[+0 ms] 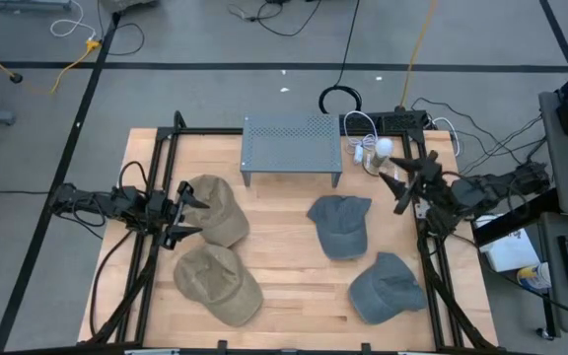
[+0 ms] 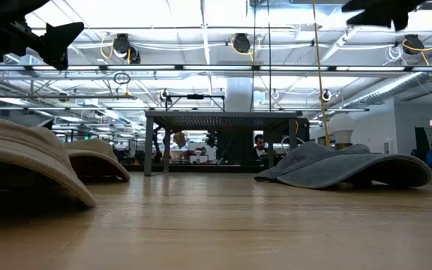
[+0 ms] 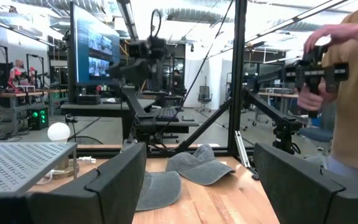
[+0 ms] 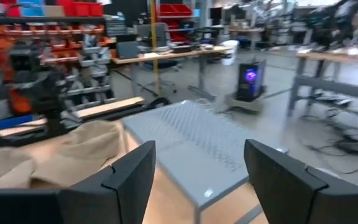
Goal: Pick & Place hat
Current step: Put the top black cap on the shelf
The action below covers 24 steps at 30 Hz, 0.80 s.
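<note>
two tan hats lie on our left half of the wooden worktop, one just ahead of the left gripper and the other nearer the front edge, both resting flat. we see two grey hats on the right half, one near the middle and one toward the front, with a grey perforated stand at the back. both our left gripper and right gripper hover spread wide with nothing in them.

Two tan hats, two grey-blue hats, a grey perforated rack (tiny dots all over), light wood table.
</note>
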Each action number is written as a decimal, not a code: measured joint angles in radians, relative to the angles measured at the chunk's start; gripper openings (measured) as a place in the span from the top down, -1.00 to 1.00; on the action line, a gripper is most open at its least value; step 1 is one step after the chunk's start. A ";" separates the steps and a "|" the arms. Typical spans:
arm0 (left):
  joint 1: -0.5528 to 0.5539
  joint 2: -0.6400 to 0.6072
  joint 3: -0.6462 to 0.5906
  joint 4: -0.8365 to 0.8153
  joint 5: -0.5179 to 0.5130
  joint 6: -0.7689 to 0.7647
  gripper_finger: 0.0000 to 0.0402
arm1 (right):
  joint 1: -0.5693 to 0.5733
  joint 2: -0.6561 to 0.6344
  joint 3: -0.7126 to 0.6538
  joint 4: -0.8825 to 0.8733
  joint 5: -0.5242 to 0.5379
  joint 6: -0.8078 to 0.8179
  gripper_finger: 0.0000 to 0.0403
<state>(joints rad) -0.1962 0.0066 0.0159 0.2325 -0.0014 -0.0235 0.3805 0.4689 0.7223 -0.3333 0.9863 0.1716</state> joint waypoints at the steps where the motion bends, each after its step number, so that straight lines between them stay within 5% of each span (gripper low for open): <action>1: 0.000 0.000 0.000 0.000 0.000 0.000 -0.49 | 0.000 0.028 0.033 -0.014 0.015 0.000 -0.18; 14: 0.000 0.000 0.000 0.000 0.000 0.000 -0.49 | 0.001 0.407 0.453 -0.208 0.081 0.151 -0.18; 24: 0.000 0.000 0.000 0.000 0.000 0.000 -0.49 | 0.000 0.667 0.741 -0.521 -0.185 0.285 -0.18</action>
<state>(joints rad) -0.1961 0.0067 0.0159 0.2325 -0.0017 -0.0235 0.3806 1.1356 1.4636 -0.8539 0.8018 0.4568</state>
